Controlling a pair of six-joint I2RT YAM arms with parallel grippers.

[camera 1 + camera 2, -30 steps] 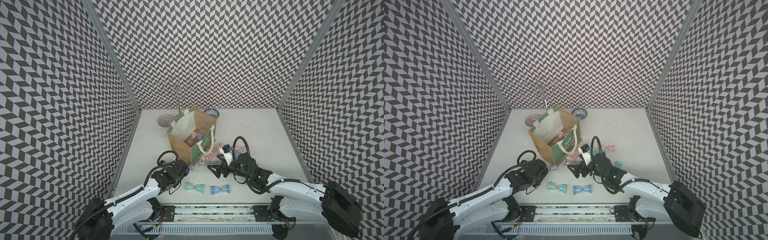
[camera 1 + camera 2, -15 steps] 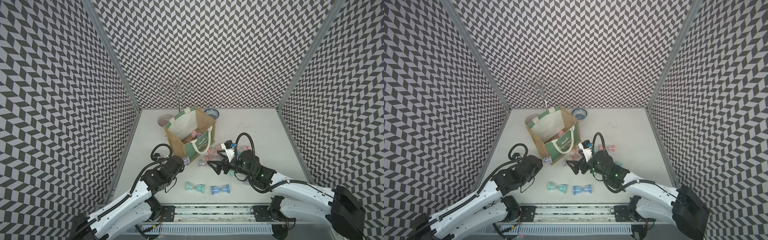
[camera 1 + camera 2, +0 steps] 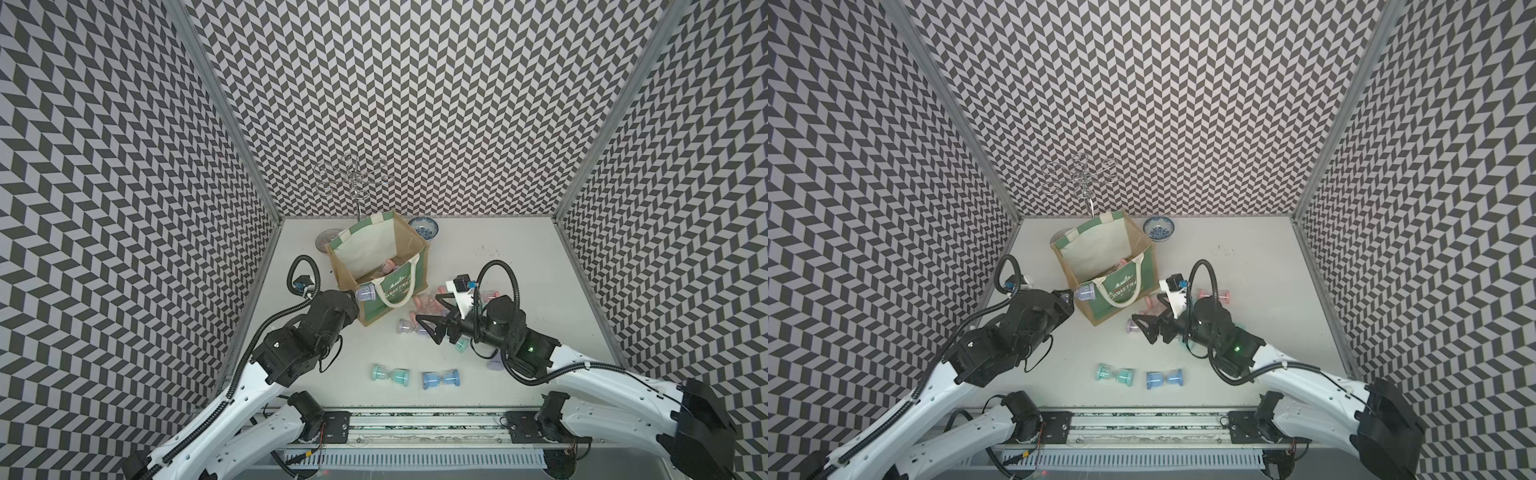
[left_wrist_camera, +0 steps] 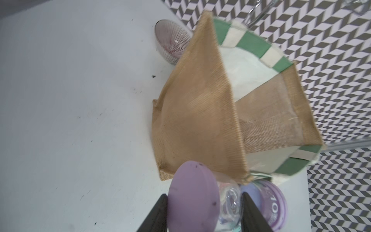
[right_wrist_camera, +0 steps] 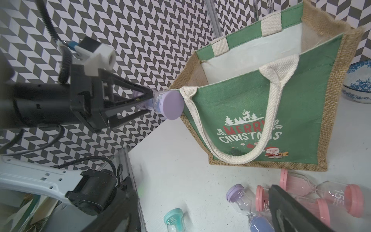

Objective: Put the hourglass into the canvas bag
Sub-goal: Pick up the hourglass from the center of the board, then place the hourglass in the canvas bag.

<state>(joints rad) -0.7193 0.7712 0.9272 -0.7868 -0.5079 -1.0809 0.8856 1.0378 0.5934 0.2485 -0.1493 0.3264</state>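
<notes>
The canvas bag (image 3: 399,286) (image 3: 1121,286) stands open and upright at the back middle of the table, with pink hourglasses (image 3: 388,266) inside. My left gripper (image 3: 358,296) (image 4: 204,195) is shut on a purple hourglass (image 3: 365,294) (image 3: 1086,293) (image 4: 192,196) (image 5: 173,104). It holds the hourglass sideways at the bag's near left corner, about level with the rim (image 5: 188,90) and outside the opening. My right gripper (image 3: 428,311) (image 3: 1148,318) hangs open over loose hourglasses to the right of the bag and holds nothing.
Loose hourglasses lie on the table: teal (image 3: 390,374), blue (image 3: 440,379), purple (image 3: 409,327) and a pink cluster (image 3: 428,303). A blue patterned bowl (image 3: 424,227), a ribbed glass bowl (image 3: 326,240) and a wire stand (image 3: 353,183) sit behind the bag.
My left gripper has carried the purple hourglass up from table level to the bag's near left corner. The right gripper has risen slightly.
</notes>
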